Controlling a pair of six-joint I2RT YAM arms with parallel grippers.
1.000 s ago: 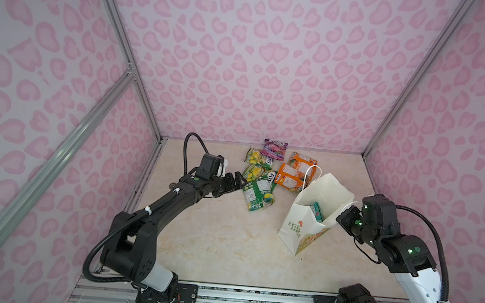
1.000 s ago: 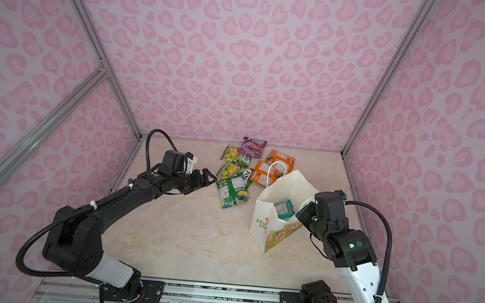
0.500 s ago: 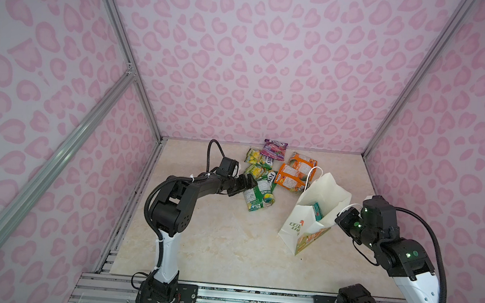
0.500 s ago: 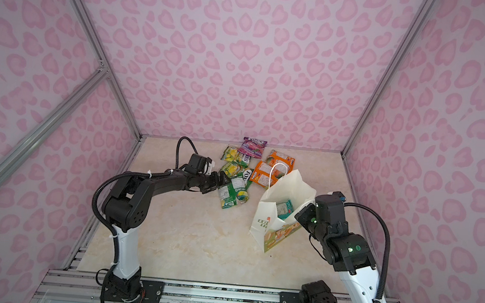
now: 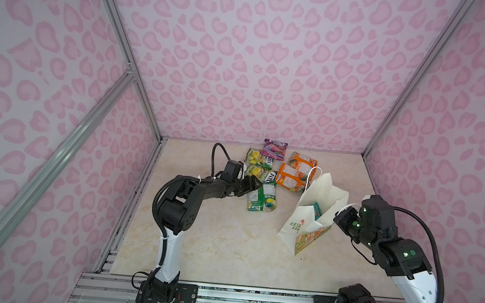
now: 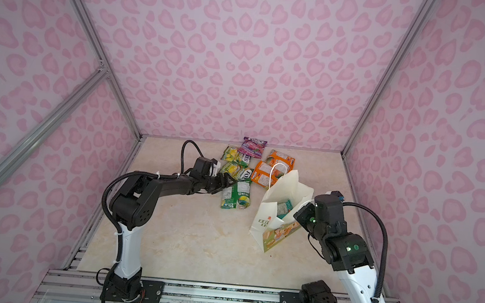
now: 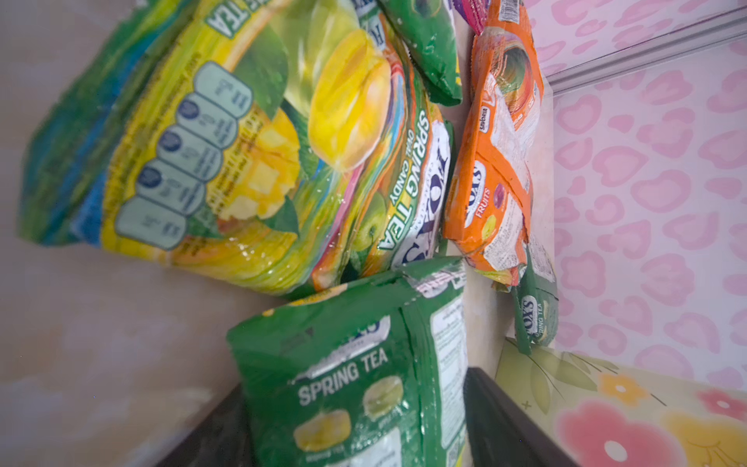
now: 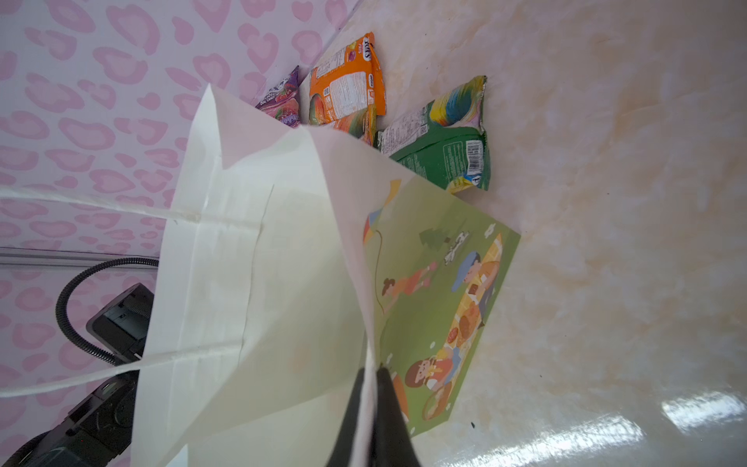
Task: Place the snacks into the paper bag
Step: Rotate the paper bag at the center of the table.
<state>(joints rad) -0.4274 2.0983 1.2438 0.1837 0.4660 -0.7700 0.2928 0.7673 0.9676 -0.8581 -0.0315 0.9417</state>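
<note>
Left gripper (image 5: 255, 186): fingers (image 7: 501, 420) sat either side of the green packet (image 5: 261, 198); whether they pinched it could not be told.
Right gripper (image 8: 371, 378): clamped on the paper bag (image 5: 322, 190) at its edge.
Bag: stood tilted on the table (image 5: 211, 240), mouth open, teal packet (image 5: 316, 210) inside.
Other snacks (image 5: 292, 172): lay clustered behind the green packet.

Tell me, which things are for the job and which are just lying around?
For the job: paper bag, teal packet inside it, dark green packet, two yellow-green packets, two orange packets, purple packet, left gripper, right gripper pinching the bag.
Just there: table, pink heart walls, metal frame.
</note>
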